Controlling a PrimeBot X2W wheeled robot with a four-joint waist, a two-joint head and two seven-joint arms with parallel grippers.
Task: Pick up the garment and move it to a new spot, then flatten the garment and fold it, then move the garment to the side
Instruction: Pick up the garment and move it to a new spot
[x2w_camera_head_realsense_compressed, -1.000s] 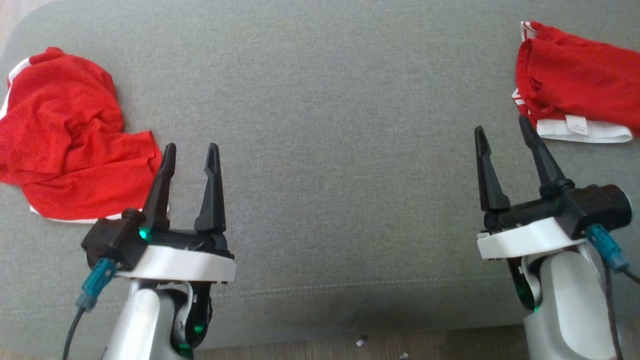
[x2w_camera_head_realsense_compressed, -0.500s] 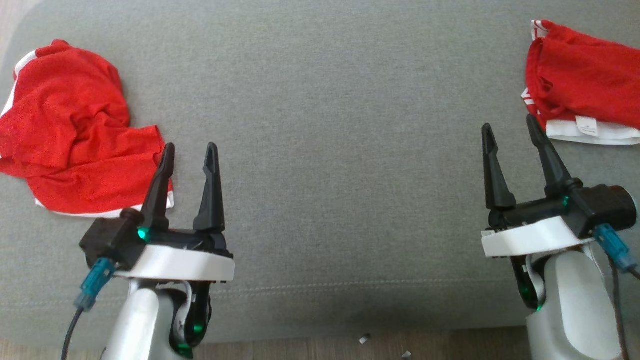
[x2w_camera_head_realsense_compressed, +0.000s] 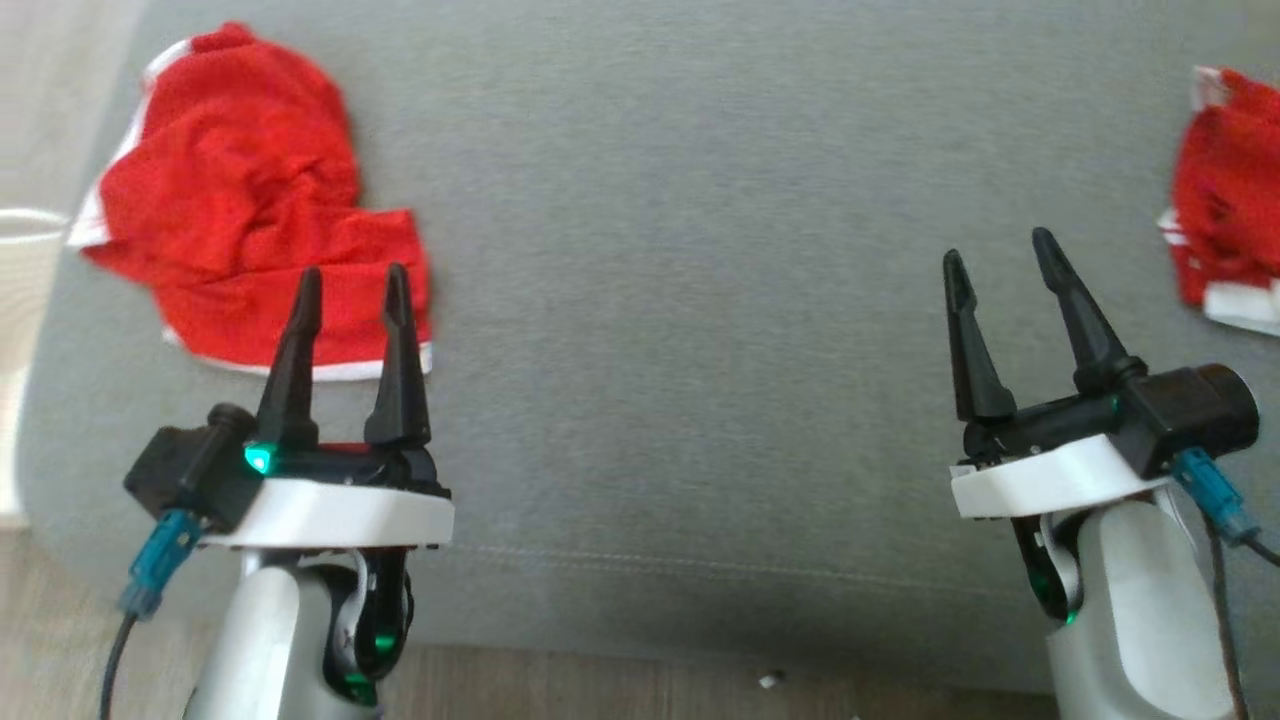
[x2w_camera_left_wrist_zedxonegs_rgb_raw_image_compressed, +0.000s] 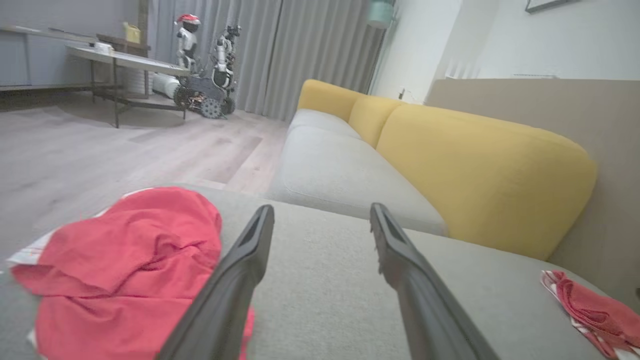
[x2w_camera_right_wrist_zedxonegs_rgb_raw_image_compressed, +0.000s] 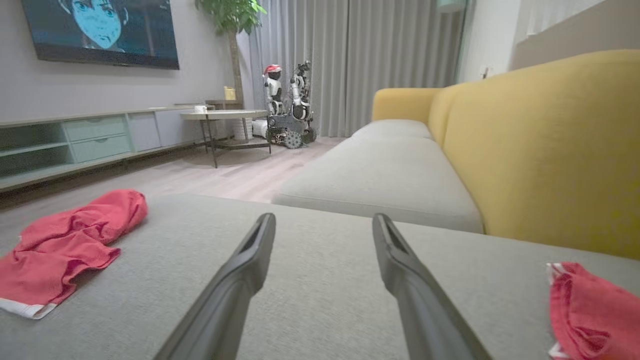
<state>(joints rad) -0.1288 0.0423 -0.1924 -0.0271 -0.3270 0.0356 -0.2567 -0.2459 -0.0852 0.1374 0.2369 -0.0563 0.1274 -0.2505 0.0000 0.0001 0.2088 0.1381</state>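
A crumpled red garment (x2w_camera_head_realsense_compressed: 250, 200) with white trim lies at the far left of the grey seat cushion (x2w_camera_head_realsense_compressed: 680, 200). It also appears low left in the left wrist view as the red garment (x2w_camera_left_wrist_zedxonegs_rgb_raw_image_compressed: 125, 265) and at the left of the right wrist view (x2w_camera_right_wrist_zedxonegs_rgb_raw_image_compressed: 65, 240). My left gripper (x2w_camera_head_realsense_compressed: 354, 272) is open, its fingertips over the garment's near right edge, nothing between them. My right gripper (x2w_camera_head_realsense_compressed: 998, 246) is open above bare cushion. A second red garment (x2w_camera_head_realsense_compressed: 1225, 210) with a white band lies at the right edge, right of that gripper.
A yellow sofa backrest (x2w_camera_left_wrist_zedxonegs_rgb_raw_image_compressed: 475, 165) rises behind the cushion, and another grey seat (x2w_camera_right_wrist_zedxonegs_rgb_raw_image_compressed: 390, 175) lies beyond it. Wooden floor (x2w_camera_head_realsense_compressed: 600, 690) runs along the cushion's near edge. A pale object (x2w_camera_head_realsense_compressed: 20, 260) stands at the far left. A low table and a wheeled robot (x2w_camera_right_wrist_zedxonegs_rgb_raw_image_compressed: 285, 110) are far off.
The whole head view has shifted, so both garments sit further right in it. The left gripper's fingertips now overlap the crumpled garment's near edge instead of standing beside it. Both grippers stay open.
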